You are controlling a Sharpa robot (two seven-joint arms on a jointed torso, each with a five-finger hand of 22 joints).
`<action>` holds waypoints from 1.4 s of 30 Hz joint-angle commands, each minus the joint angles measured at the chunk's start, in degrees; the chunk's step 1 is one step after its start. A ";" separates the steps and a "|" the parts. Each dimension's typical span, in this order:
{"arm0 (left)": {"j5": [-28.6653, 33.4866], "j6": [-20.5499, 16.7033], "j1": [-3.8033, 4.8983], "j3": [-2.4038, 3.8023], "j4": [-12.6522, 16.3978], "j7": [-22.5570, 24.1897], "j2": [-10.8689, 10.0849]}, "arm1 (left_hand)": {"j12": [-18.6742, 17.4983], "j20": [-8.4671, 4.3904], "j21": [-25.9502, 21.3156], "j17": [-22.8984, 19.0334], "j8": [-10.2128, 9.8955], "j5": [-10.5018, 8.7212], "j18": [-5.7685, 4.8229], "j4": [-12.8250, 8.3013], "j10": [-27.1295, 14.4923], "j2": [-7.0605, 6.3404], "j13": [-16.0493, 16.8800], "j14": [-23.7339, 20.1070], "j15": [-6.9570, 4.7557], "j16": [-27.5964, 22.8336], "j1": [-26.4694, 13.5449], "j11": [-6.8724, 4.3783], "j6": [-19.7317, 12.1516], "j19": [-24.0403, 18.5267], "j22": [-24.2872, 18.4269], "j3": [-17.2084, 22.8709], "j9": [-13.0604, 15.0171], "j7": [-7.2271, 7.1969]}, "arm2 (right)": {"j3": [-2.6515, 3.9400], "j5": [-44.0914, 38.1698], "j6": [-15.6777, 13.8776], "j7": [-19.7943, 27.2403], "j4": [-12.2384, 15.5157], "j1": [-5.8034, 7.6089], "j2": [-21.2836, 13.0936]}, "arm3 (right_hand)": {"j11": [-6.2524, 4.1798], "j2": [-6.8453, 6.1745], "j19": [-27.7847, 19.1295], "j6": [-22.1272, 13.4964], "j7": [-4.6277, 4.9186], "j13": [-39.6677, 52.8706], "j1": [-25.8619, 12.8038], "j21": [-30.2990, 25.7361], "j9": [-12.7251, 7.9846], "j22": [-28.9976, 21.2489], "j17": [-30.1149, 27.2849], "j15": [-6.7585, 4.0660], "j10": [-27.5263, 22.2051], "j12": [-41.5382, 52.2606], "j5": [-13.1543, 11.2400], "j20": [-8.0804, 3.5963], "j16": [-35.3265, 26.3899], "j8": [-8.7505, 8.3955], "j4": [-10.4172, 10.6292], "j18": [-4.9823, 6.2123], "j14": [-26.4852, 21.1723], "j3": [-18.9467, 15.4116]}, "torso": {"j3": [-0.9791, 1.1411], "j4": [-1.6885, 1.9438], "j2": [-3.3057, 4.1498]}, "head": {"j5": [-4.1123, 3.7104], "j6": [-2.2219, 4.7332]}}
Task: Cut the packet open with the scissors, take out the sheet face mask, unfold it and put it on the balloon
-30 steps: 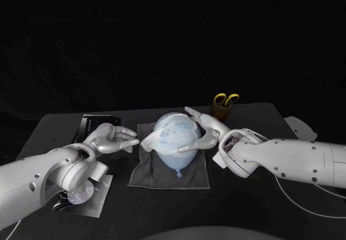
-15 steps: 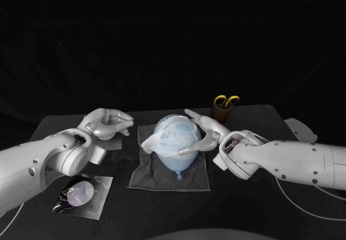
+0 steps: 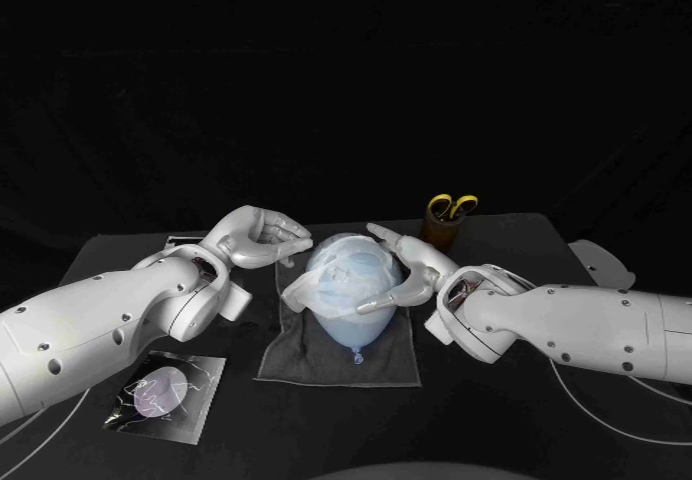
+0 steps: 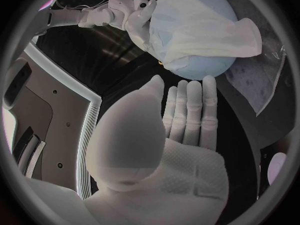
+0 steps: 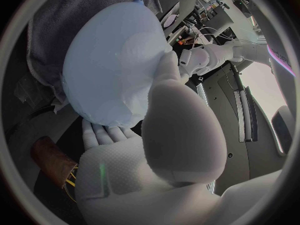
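A pale blue balloon (image 3: 351, 305) lies on a grey cloth (image 3: 339, 355) at the table's middle, knot toward me. The white sheet mask (image 3: 335, 275) is draped over its upper part, one flap hanging off the left side (image 4: 206, 27). My right hand (image 3: 405, 266) holds the balloon (image 5: 109, 70) from its right, thumb pressed on the surface and fingers curving round the far end. My left hand (image 3: 260, 238) hovers just off the balloon's far left and holds nothing. In the left wrist view its fingers (image 4: 187, 110) lie straight, apart from the balloon (image 4: 194, 67).
Yellow-handled scissors (image 3: 454, 203) stand in a brown cup (image 3: 441, 228) at the back right. The cut-open packet (image 3: 162, 388) lies at the front left. A dark flat object (image 3: 185, 243) lies behind my left arm.
My left hand has risen and moved in closer to the balloon's far left, and its arm no longer covers the packet. The right hand and balloon have stayed put.
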 commanded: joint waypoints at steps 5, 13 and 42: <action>-6.56 -2.06 0.26 0.11 0.32 -1.90 1.34 | 0.32 0.35 -0.81 -0.11 -0.40 -0.02 0.38 -0.03 -1.32 -0.65 0.25 -1.43 0.30 -0.63 -1.02 0.09 1.16 -1.34 -0.32 -1.35 -0.10 -0.03 | -0.28 -0.02 2.88 -1.22 -0.05 -0.32 0.32 | -0.05 -0.08 0.41 0.65 5.03 0.12 0.37 0.13 0.17 -0.01 0.09 -0.08 0.60 0.42 0.25 -0.03 0.24 0.43 0.03 0.03 0.52 0.21 | -0.01 0.04 0.02 | 0.07 0.13; -8.52 -3.50 0.28 0.12 0.16 -2.90 1.74 | 0.49 0.75 -1.03 0.12 -0.96 -0.01 0.50 -0.58 -2.93 -0.26 0.56 -2.08 0.47 -0.31 0.91 0.29 1.44 -1.79 -0.34 -1.48 -0.27 -0.02 | -0.28 -0.17 3.01 -1.60 -0.08 -0.32 0.35 | -0.05 -0.08 0.45 0.67 5.23 0.13 0.29 0.14 0.18 -0.01 0.11 -0.08 0.74 0.63 0.24 -0.03 0.24 0.47 0.03 0.03 0.60 0.13 | -0.05 0.04 -0.01 | 0.05 0.21; -15.18 -1.00 0.27 0.10 0.17 -8.17 3.17 | 7.30 1.08 0.23 1.54 -2.19 0.00 0.69 -0.49 -7.33 0.77 4.71 -3.12 0.50 2.59 3.94 0.29 3.89 -2.41 0.83 -1.50 -0.90 -0.25 | -0.28 -0.37 3.24 -2.02 -0.05 -0.33 0.45 | -0.05 -0.06 0.49 0.73 5.56 0.13 0.30 0.14 0.23 -0.04 0.11 -0.09 0.88 0.89 0.24 -0.03 0.25 0.51 0.03 0.03 0.67 0.21 | -0.01 0.06 0.01 | 0.05 -0.02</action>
